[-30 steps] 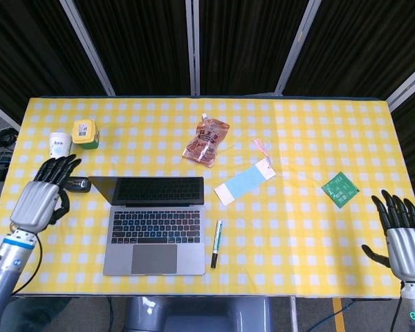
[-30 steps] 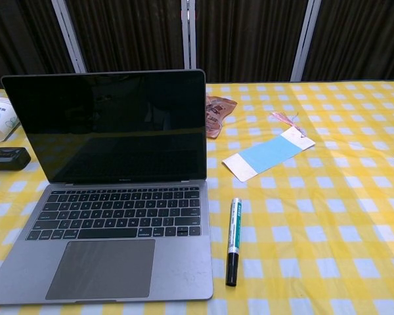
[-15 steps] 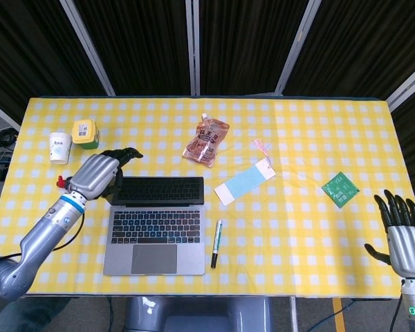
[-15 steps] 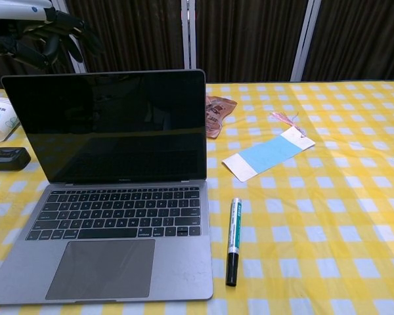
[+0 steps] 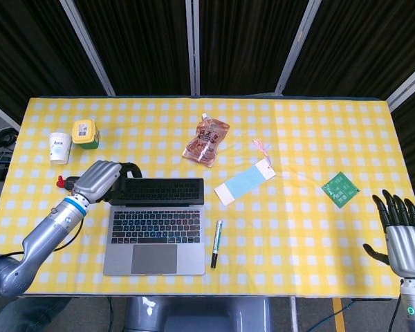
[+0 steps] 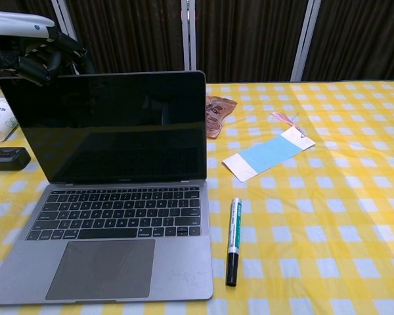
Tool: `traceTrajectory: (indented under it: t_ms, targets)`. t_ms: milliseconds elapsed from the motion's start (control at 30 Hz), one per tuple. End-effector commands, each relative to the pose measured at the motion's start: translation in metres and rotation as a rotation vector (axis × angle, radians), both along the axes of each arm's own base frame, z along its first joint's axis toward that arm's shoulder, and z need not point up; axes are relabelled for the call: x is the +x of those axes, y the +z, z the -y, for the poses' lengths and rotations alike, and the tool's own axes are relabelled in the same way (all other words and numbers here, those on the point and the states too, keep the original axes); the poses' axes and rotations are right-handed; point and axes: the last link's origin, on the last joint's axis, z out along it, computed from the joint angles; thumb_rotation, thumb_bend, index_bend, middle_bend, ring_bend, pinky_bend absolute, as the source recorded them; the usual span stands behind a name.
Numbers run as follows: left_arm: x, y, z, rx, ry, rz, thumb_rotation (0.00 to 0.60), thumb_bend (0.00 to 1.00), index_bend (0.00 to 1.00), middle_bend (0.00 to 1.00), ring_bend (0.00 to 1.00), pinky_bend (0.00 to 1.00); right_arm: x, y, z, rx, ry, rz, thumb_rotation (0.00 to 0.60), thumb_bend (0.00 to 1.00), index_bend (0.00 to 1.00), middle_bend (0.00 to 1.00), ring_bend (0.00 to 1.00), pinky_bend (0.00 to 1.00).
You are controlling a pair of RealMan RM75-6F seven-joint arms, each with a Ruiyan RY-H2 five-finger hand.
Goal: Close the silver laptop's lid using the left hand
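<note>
The silver laptop (image 5: 154,232) (image 6: 111,243) stands open near the table's front left, its dark screen (image 6: 111,125) upright and facing me. My left hand (image 5: 102,181) (image 6: 43,56) is at the lid's top left corner, fingers curled over the upper edge behind the screen. It holds the lid. My right hand (image 5: 403,235) hovers off the table's front right corner with fingers spread, far from the laptop; the chest view does not show it.
A black marker (image 5: 216,243) (image 6: 232,241) lies right of the laptop. A blue-and-white card (image 5: 245,184) (image 6: 269,154), snack pouch (image 5: 206,140), green board (image 5: 341,189), paper cup (image 5: 59,146), yellow tub (image 5: 85,133) and small black device (image 6: 8,158) dot the checkered cloth.
My left hand has swung from the table's left side up to the laptop lid and settled on its top left edge. The lid has tipped slightly. The right hand barely moved.
</note>
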Motion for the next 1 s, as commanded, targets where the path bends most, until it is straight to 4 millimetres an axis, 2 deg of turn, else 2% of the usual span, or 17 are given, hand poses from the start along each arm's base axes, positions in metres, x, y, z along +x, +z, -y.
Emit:
traceTrajectory:
  t_ms: [33,667,900,1000]
  targets:
    - [-0.004,0.0,0.006,-0.032,0.007,0.009,0.6,1.0,0.4,0.38,0.43,0.44,0.001,0.001,-0.001,-0.001,0.004,0.003,0.6,0.0,0.0,0.0,0.0,0.0]
    - [-0.012,0.005,0.049,-0.09,-0.072,0.05,0.6,1.0,0.42,0.39,0.44,0.44,0.006,0.006,-0.006,-0.012,0.023,0.024,0.6,0.0,0.0,0.0,0.0,0.0]
    - [-0.019,-0.004,0.072,-0.146,-0.083,0.085,0.6,1.0,0.42,0.39,0.44,0.44,0.007,0.009,-0.007,-0.02,0.027,0.036,0.6,0.0,0.0,0.0,0.0,0.0]
    - [-0.027,-0.019,0.082,-0.195,-0.088,0.06,0.6,1.0,0.42,0.39,0.44,0.44,0.007,0.011,-0.007,-0.023,0.028,0.042,0.6,0.0,0.0,0.0,0.0,0.0]
